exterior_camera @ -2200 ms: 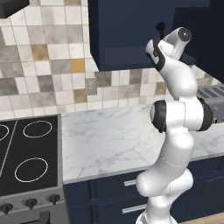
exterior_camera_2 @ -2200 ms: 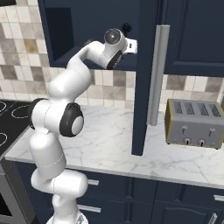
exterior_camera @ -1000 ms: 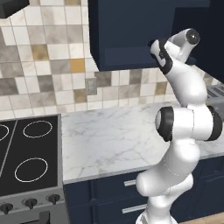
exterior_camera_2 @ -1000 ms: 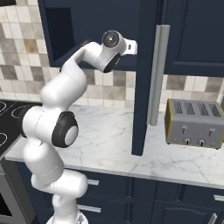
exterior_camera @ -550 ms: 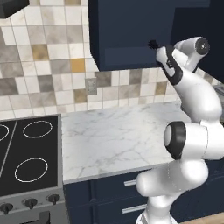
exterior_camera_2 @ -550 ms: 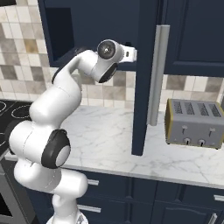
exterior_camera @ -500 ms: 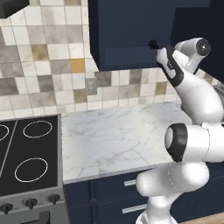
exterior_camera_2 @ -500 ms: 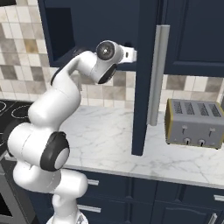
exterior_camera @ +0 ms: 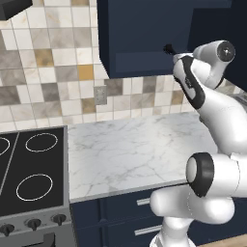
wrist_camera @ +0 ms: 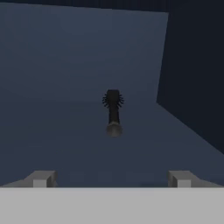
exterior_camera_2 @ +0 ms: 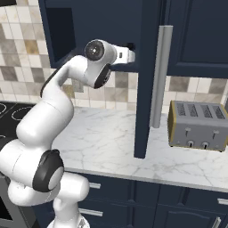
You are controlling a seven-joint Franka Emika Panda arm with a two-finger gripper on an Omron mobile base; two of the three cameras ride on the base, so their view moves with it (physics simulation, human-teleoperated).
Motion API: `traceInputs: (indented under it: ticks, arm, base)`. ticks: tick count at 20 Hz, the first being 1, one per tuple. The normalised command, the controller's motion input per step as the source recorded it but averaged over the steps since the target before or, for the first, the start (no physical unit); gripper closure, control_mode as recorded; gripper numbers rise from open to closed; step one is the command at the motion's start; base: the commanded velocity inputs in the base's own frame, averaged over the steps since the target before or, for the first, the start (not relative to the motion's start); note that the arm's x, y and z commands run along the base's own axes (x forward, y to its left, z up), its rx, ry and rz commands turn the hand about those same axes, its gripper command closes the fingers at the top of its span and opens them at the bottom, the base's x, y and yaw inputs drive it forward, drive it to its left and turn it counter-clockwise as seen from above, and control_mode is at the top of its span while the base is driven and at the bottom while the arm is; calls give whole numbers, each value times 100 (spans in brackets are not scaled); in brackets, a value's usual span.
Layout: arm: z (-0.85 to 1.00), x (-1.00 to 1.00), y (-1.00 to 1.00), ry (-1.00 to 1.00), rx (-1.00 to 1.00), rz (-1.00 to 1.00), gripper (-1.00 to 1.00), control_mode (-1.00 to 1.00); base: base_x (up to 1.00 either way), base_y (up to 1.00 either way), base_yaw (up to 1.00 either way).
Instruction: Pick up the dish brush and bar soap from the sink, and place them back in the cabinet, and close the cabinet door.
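Dish brush (wrist_camera: 113, 111) lies mid-frame on the cabinet (wrist_camera: 65, 65) shelf; the hand (wrist_camera: 111, 178), fingers apart and empty, must next fetch the soap.

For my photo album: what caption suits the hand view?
Dish brush lying on the cabinet shelf, seen past the open tool.

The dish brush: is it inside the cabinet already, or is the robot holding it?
Inside. The dish brush lies on the cabinet shelf floor, apart from the open gripper.
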Motion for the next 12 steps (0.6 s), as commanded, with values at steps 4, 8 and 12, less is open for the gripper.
traceInputs:
  ticks: [4,8,12]
  arm:
    - [31,-40,18,13,0,-3,-100,-100]
    - [7,-55,14,10,0,-2,-100,-100]
    - [0,-67,13,4,0,-3,-100,-100]
  base:
    - [0,0,0]
    - [0,0,0]
    - [0,0,0]
